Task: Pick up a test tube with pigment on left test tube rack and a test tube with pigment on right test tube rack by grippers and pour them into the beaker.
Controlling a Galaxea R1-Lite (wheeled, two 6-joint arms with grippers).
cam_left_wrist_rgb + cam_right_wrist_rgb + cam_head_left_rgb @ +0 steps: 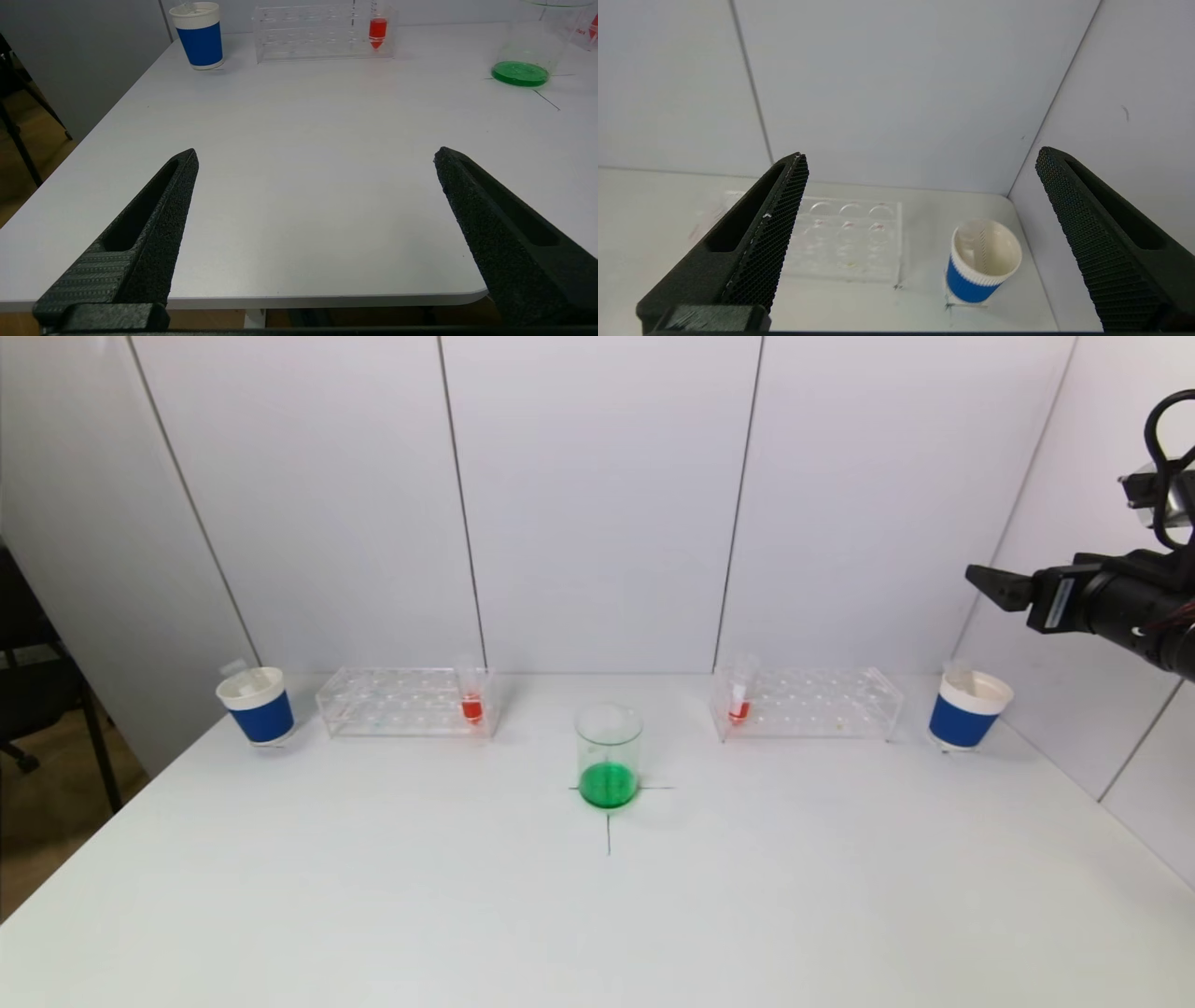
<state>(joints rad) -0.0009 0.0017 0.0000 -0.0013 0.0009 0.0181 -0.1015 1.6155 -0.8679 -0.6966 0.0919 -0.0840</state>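
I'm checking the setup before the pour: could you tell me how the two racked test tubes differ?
The left rack's tube stands at the end of its rack nearest the beaker and holds more red pigment. The right rack's tube also stands at the beaker end of its rack but holds less. Both are upright and untouched.

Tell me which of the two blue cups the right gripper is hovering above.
The blue cup beside the right rack's outer end, on the table's right side; the open right gripper looks down into it. The other blue cup stands far left.

Beaker (537,51) top cut off in the left wrist view only.
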